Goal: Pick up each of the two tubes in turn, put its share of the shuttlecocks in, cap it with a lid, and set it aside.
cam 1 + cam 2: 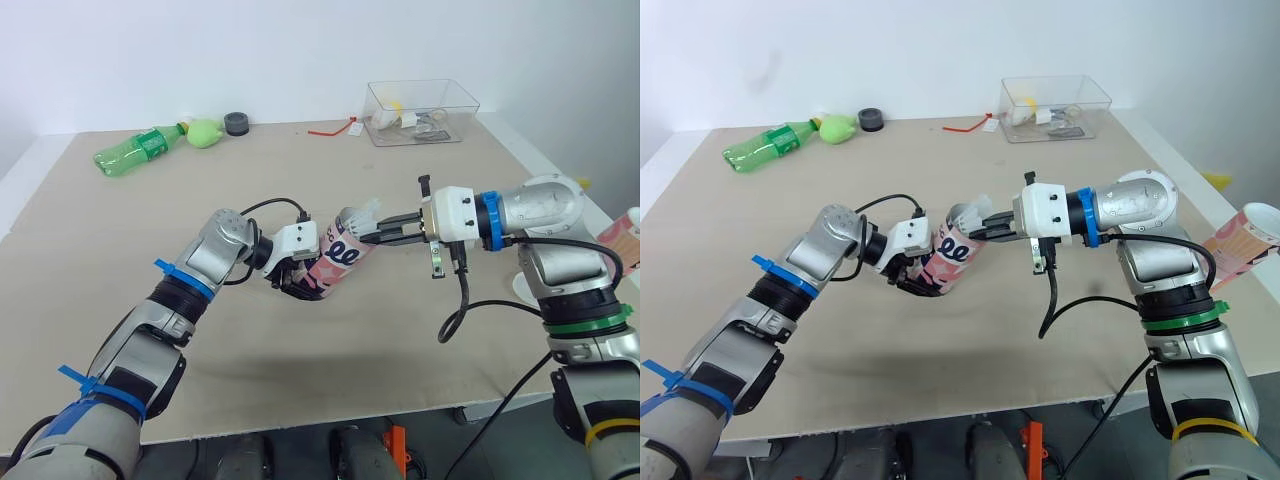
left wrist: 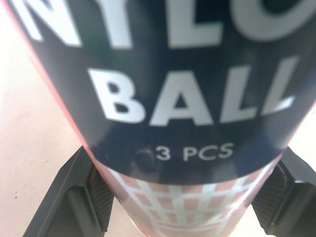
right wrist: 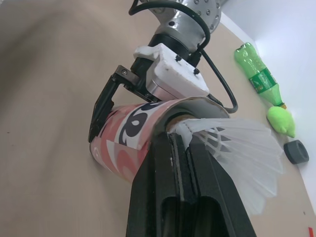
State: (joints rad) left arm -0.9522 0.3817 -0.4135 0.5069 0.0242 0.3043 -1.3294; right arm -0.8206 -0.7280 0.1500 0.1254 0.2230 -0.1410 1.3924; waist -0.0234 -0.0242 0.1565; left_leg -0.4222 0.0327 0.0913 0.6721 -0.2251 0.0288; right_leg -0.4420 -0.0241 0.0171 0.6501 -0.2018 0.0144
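A pink and navy tube [image 1: 335, 262] hangs tilted above the table's middle, its open mouth toward the right. My left gripper [image 1: 302, 278] is shut on its lower part, and its black fingers [image 2: 74, 197] clamp both sides of the tube [image 2: 187, 98]. My right gripper [image 1: 378, 236] is shut on a white shuttlecock [image 3: 242, 148] near its base. It holds the shuttlecock at the tube's mouth [image 3: 187, 106], with the skirt fanning outward. A second pink tube [image 1: 1243, 240] sits at the table's right edge, beyond my right arm.
At the back left lie a green bottle [image 1: 135, 150], a green lump [image 1: 205, 132] and a black ring [image 1: 236, 123]. A clear plastic box [image 1: 420, 110] with small items stands at the back right, with a red tie [image 1: 330, 128] beside it.
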